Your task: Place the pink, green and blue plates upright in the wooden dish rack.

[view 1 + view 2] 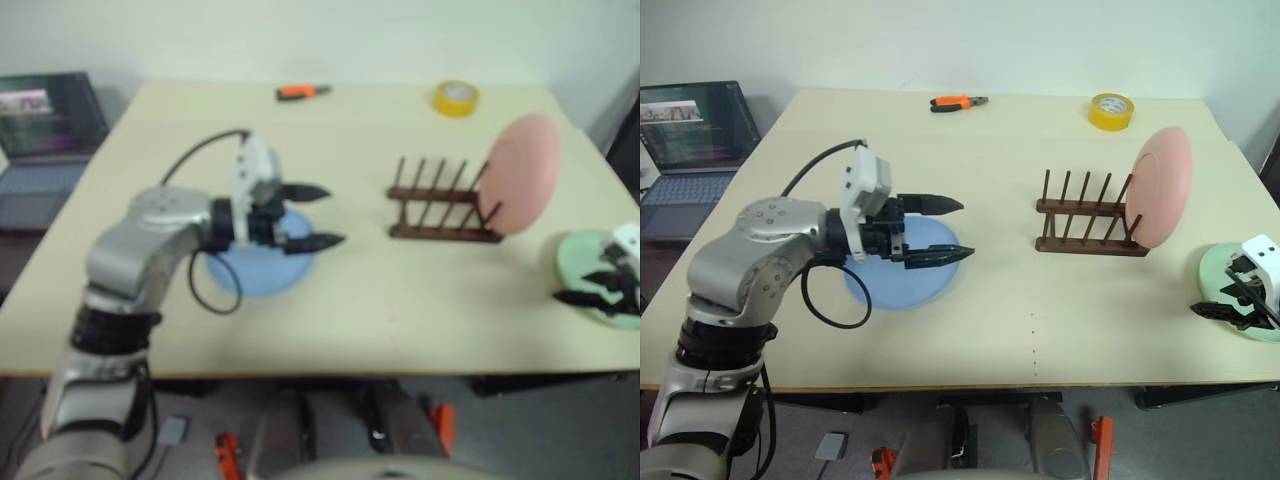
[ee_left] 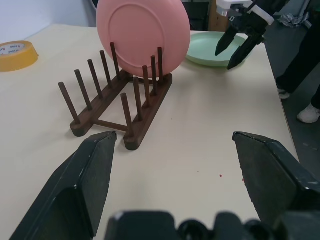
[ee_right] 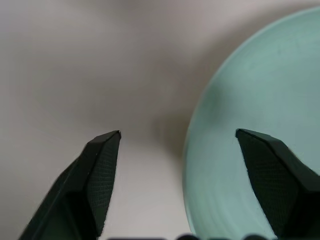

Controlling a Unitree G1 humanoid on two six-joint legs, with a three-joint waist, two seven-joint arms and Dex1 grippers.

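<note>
Right pincer (image 1: 1240, 300) released, jaws straddling the rim of the green plate (image 1: 1240, 262) flat at the desk's (image 1: 1040, 330) right edge; left pincer (image 1: 960, 228) released over the flat blue plate (image 1: 895, 285); pink plate (image 1: 1164, 186) alone stands in the rack (image 1: 1085, 225), two remain.

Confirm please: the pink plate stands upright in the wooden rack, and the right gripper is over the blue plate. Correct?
Not quite. The right gripper is over the green plate, as the right eye view shows. The pink plate does stand upright in the wooden rack.
</note>
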